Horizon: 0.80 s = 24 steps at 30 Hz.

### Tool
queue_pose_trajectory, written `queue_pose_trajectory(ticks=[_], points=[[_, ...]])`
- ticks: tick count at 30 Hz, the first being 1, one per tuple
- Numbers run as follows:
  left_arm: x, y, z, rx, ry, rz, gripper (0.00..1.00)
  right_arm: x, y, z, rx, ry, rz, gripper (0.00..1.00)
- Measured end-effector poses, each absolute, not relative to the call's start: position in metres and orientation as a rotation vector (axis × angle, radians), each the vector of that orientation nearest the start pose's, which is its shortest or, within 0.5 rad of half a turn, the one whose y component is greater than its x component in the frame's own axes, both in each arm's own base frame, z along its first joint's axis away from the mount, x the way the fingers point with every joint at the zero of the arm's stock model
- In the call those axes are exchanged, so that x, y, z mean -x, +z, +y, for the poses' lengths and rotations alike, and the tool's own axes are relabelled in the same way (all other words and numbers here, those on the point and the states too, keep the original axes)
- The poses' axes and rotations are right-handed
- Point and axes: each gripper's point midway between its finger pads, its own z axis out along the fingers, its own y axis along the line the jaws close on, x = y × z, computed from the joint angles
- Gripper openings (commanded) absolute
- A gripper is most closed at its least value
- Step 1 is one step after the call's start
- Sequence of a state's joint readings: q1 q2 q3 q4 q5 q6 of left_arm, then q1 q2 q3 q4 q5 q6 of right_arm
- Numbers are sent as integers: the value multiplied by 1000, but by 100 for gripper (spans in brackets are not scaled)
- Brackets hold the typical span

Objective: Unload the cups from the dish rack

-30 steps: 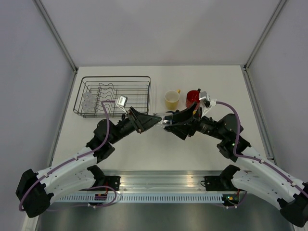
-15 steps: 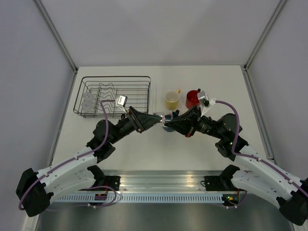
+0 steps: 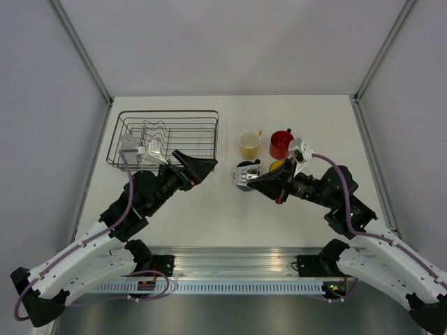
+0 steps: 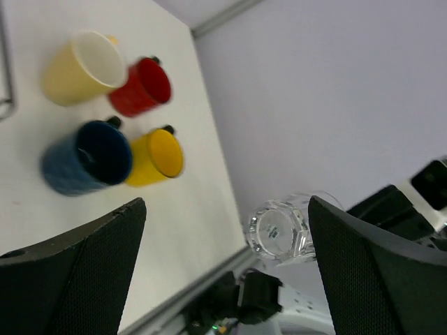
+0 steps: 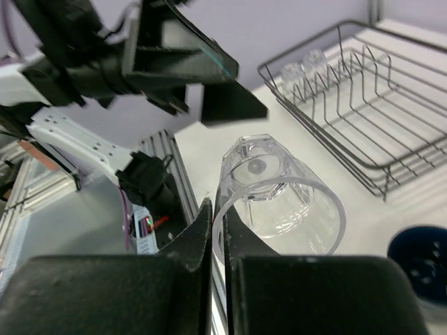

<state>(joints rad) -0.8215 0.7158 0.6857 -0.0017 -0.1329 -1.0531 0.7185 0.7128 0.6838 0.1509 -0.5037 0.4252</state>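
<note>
Tumbler (image 5: 279,188) rim pinched between right gripper's (image 5: 215,218) closed fingers — left gripper (image 4: 227,206), at its 9 o'clock from above, spread wide.

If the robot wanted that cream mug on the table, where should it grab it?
Probably by its rim, from straight above: the cream mug stands upright, mouth open, so its wall can be pinched inside and out. Take the left side, away from its handle and the red mug.

mugs (image 3: 249,144) stand right of the rack (image 3: 167,112), tumblers (image 5: 305,66) seemingly inside.
</note>
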Motion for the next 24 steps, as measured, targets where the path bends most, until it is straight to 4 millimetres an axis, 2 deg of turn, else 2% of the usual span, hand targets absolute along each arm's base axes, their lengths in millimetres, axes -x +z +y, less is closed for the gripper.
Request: queue_pose_trajectory(ticks=[4,7,9,12,17,21,24], points=[[-219,300,-195,347,-967,1795,100,-165,316,262,686,1161,1596,1],[-222,298,-172,318,-778,1838,100,-176,303,263,701,1082,1723,0],[-224,297,-156,286,-631,1879,100,-186,289,266,714,1016,1832,0],[-224,294,-137,225,-448,1939,100,-192,257,275,753,912,1983,0],[-218,278,-98,183,-139,2037,99,-178,196,285,869,681,2208,0],[-211,269,-69,175,49,2064,100,-164,164,298,982,499,2286,1],[-206,272,-50,192,123,2039,100,-155,143,305,1046,398,2323,2]])
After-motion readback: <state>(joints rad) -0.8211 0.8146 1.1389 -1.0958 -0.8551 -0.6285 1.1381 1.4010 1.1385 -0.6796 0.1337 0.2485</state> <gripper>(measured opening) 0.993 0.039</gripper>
